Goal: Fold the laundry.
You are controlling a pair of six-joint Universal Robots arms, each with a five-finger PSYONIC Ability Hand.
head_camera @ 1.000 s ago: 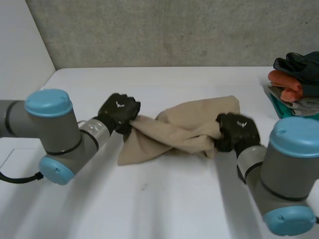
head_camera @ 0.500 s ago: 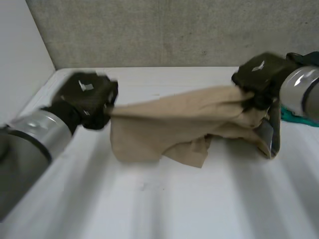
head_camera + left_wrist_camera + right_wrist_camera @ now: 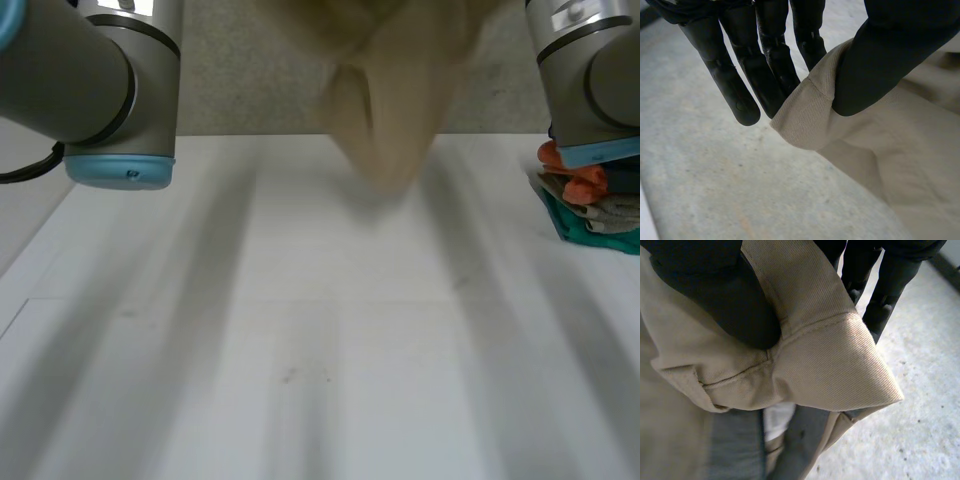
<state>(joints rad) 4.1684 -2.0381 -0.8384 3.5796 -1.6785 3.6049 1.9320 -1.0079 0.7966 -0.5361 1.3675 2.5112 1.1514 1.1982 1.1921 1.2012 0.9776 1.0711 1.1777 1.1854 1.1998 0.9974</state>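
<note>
Left hand [image 3: 890, 50] pinching hemmed corner of beige cloth [image 3: 900, 160], thumb pressing it against straight fingers [image 3: 735, 85]. Right hand [image 3: 715, 295] clamping another hemmed corner, thumb bearing down on fabric, fingers sitting behind it. In head view, cloth hanging bunched in air between left arm [image 3: 90, 70] and right arm [image 3: 590, 70], lower end dangling over far side of white table [image 3: 320, 340]. Stack of clothes [image 3: 590, 195] lying at table's right edge, beside right arm.

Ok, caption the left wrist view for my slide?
Left hand pinches a hemmed edge of the beige cloth between thumb and fingers.
</note>
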